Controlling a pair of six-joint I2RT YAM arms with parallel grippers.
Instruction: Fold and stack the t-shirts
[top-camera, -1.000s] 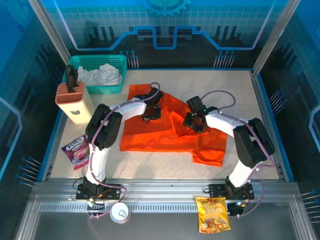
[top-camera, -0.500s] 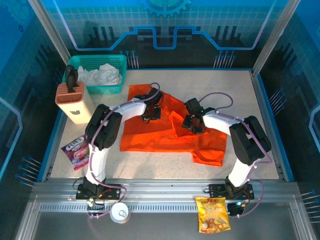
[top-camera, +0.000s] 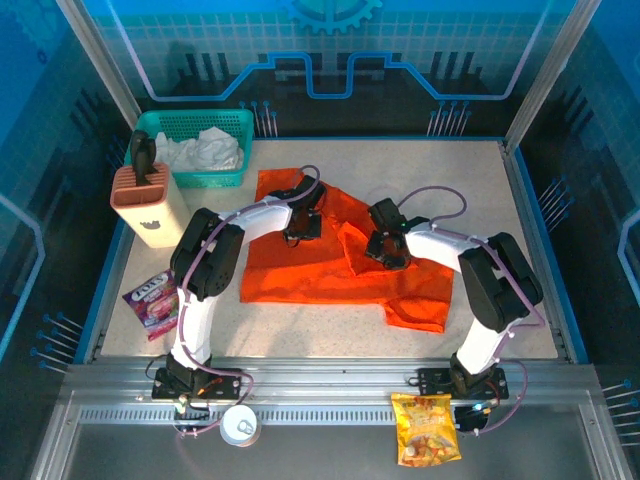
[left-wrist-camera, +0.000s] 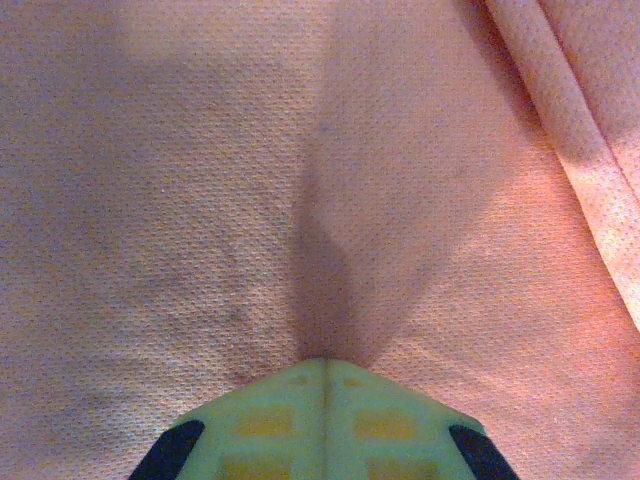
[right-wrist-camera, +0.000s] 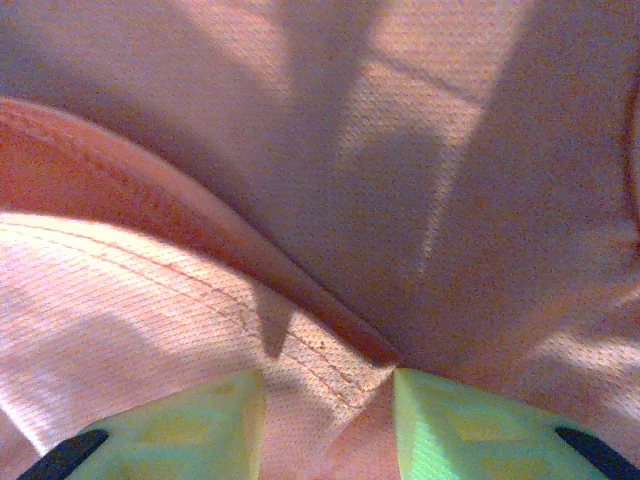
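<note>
My left gripper (left-wrist-camera: 325, 365) pinches a pucker of the t-shirt (top-camera: 320, 270); the right gripper (right-wrist-camera: 328, 380), spread astride the hem (right-wrist-camera: 300, 335), I should close before lifting both evenly.

Both arms are the same build. The left arm (top-camera: 207, 262) and right arm (top-camera: 495, 285) each have chunky matte-black joint housings with glossy white link shells in between. A thin lilac cable (top-camera: 312, 172) loops off the left one, and a matching one comes off the right. More wiring bunches up by the black bases (top-camera: 178, 380). On the wrist cams the left fingers (left-wrist-camera: 270, 425) are pale lime green with mustard-yellow patches and black bits at the outer corners. The right fingers (right-wrist-camera: 190, 425) look the same.
</note>
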